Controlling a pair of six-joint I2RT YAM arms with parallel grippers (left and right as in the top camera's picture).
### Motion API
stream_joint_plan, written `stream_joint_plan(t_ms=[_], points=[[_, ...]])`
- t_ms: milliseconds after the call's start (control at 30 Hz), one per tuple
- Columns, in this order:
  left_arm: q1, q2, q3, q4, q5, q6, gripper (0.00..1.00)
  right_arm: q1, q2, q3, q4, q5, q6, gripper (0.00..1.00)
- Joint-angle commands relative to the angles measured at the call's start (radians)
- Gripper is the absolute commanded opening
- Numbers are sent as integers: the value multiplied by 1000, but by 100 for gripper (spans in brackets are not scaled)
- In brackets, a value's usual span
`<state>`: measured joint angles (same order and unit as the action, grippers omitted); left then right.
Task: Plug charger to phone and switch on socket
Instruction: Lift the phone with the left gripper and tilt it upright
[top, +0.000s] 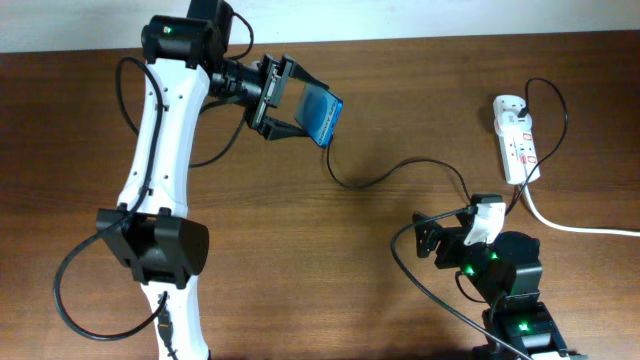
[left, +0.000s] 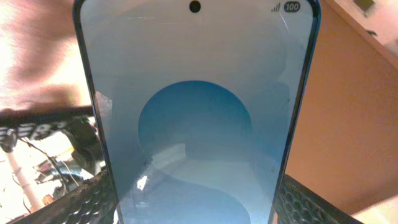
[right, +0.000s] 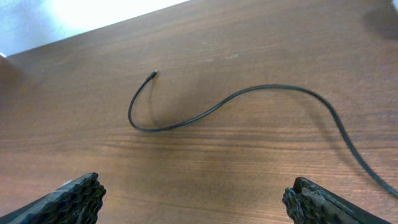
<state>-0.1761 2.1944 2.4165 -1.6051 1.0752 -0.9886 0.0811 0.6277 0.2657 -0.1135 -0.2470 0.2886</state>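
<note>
Phone: up off the worktop, far left-centre, clamped across its sides by the left fingers, screen lit.

Charger: loose on the worktop. Plug tip lies near the phone's lower end, not touching it. The far end loops toward the socket at right.

Right fingers: spread wide, empty, over mid-cable, short of the tip.

Step, as I read it: fetch the plug. Best to pinch just behind the tip so little cable flexes, then line it up square with the port. The port isn't visible. Switch state can't be told.
</note>
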Motion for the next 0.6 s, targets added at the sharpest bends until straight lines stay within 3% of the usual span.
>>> stream_joint_plan(t_ms=[0, 167, 400, 567], points=[[3, -6, 25, 2, 153, -22, 0, -3, 3, 29, -7, -39, 6, 98], [3, -6, 25, 2, 145, -21, 0, -3, 3, 29, -7, -38, 46, 98], [3, -5, 25, 48, -187, -21, 0, -3, 3, 29, -3, -39, 204, 98], [2, -1, 23, 94, -209, -21, 0, -3, 10, 29, 73, -171, 303, 98]])
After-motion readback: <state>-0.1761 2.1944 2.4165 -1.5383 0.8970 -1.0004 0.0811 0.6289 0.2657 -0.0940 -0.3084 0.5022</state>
